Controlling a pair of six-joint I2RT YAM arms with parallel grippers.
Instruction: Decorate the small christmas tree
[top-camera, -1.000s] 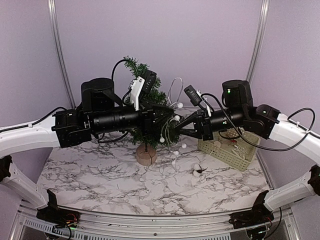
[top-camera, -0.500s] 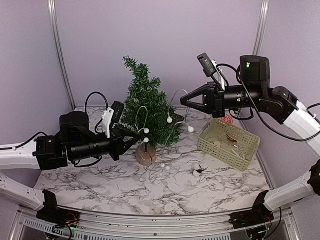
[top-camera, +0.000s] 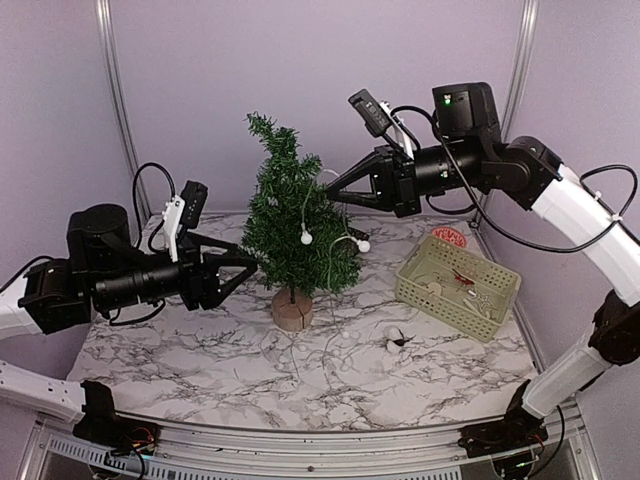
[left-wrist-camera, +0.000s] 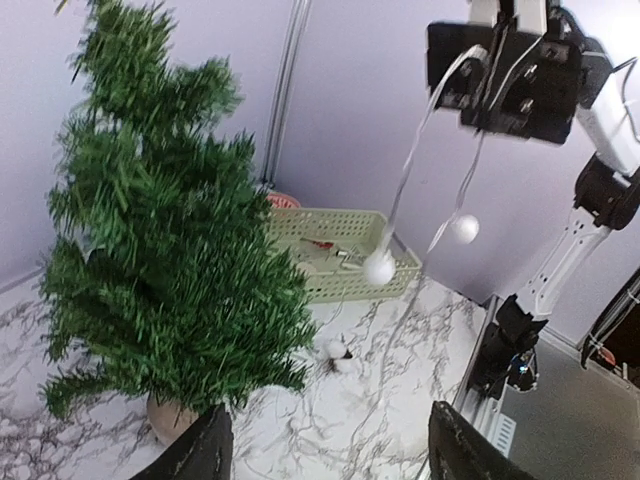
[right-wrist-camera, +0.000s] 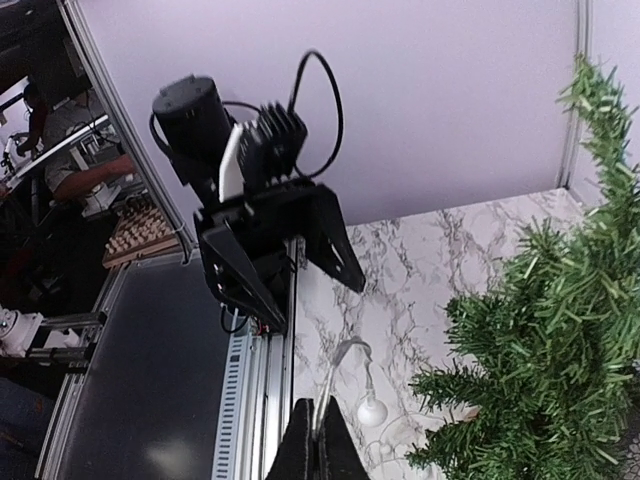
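Observation:
The small christmas tree (top-camera: 290, 220) stands mid-table on its wooden log base (top-camera: 292, 311). A thin wire string of white bulbs (top-camera: 306, 238) hangs from my right gripper in front of the tree and trails down to the table. My right gripper (top-camera: 330, 196) sits high at the tree's upper right, shut on that string; in the right wrist view the wire runs out from between the closed fingertips (right-wrist-camera: 318, 440), with a bulb (right-wrist-camera: 371, 410) beside them. My left gripper (top-camera: 243, 274) is left of the tree, open and empty. In the left wrist view its fingers (left-wrist-camera: 200, 450) frame the tree (left-wrist-camera: 160, 250) and two hanging bulbs (left-wrist-camera: 379, 268).
A pale green basket (top-camera: 450, 310) holding small ornaments sits at the right, with a red item (top-camera: 450, 237) behind it. A small white tuft (top-camera: 397, 343) lies on the marble table in front of the tree. Purple walls close in the back and sides.
My left gripper has opened, let go of the string and drawn back to the left. My right gripper has carried the string left and up toward the tree top.

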